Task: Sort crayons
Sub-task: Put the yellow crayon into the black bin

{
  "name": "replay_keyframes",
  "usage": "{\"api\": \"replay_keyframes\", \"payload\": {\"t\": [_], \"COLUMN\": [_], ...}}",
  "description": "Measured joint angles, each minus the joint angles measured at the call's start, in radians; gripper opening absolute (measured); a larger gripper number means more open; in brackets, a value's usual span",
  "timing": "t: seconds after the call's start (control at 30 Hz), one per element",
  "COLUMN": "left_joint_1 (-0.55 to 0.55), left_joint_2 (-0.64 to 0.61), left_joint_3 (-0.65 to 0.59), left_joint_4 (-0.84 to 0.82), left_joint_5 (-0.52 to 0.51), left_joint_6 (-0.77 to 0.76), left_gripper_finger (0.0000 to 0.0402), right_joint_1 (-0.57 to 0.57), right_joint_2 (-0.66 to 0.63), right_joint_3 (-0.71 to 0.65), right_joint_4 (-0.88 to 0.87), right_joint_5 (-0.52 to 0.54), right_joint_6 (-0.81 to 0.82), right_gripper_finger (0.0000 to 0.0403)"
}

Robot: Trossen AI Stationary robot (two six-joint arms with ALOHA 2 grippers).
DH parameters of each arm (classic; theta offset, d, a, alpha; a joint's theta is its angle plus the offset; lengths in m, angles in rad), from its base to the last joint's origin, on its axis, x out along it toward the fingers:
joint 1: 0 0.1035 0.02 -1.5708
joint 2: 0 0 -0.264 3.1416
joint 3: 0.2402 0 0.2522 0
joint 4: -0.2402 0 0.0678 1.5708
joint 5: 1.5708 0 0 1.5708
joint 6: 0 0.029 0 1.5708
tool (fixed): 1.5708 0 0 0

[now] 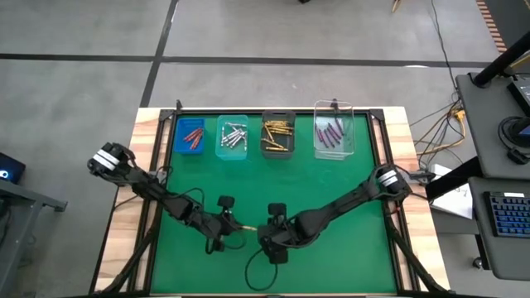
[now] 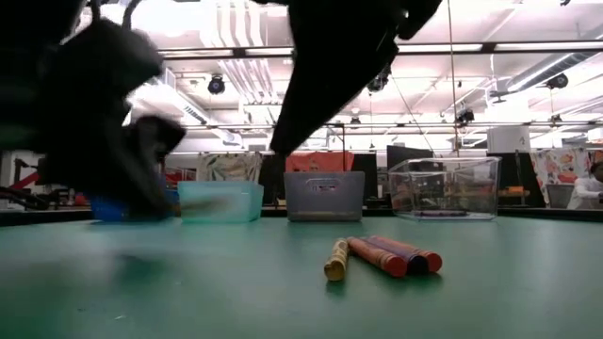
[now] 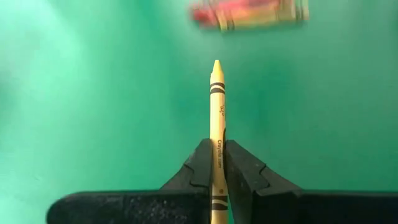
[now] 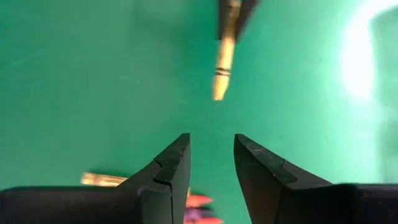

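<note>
My left gripper (image 1: 233,228) is near the front middle of the green mat, shut on a gold-yellow crayon (image 3: 216,99). The crayon's pointed tip (image 3: 216,63) sticks out past the fingertips. Just to its right, my right gripper (image 1: 273,238) hovers open (image 4: 211,143) with nothing between its fingers. Below and beside the right gripper a loose gold crayon (image 2: 335,260) and red crayons (image 2: 388,254) lie flat on the mat. At the far edge, four bins hold sorted crayons: red (image 1: 192,135), silver (image 1: 233,136), gold (image 1: 278,135) and purple (image 1: 334,132). My left gripper pinches the gold-yellow crayon between its two fingers, on the wrapped shaft behind its middle (image 3: 217,149). The crayon lies along the fingers and points forward out of them, and the fingers slant down toward the mat. I cannot tell whether the crayon's tip touches the mat.
The four bins stand in a row along the mat's far edge. A dark frame borders the green mat (image 1: 348,190), with wooden table edges outside it. Both grippers are close together near the front middle, and bare mat lies between them and the bins.
</note>
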Motion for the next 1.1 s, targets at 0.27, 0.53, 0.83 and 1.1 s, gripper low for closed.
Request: {"api": "replay_keyframes", "payload": {"t": [0.27, 0.53, 0.83, 1.1], "left_joint_1": [0.002, 0.063, 0.289, 0.509], "left_joint_2": [-0.114, -0.24, -0.368, -0.37], "left_joint_3": [-0.003, -0.009, -0.009, -0.009], "left_joint_4": [0.108, 0.185, 0.234, 0.247], "left_joint_5": [-0.1, -0.118, 0.039, 0.174], "left_joint_6": [0.13, 0.324, 0.491, 0.511], "left_gripper_finger": [0.0001, 0.0, 0.0, 0.0], "right_joint_1": [0.0, -0.037, -0.185, -0.373], "right_joint_2": [-0.172, -0.366, -0.513, -0.511], "right_joint_3": [-0.14, -0.452, -0.782, -0.894], "right_joint_4": [0.061, 0.569, 1.192, 1.447], "right_joint_5": [0.119, 0.145, -0.023, -0.212], "right_joint_6": [-0.065, -0.275, -0.516, -0.546], "right_gripper_finger": [0.0116, 0.0116, 0.0116, 0.0116]}}
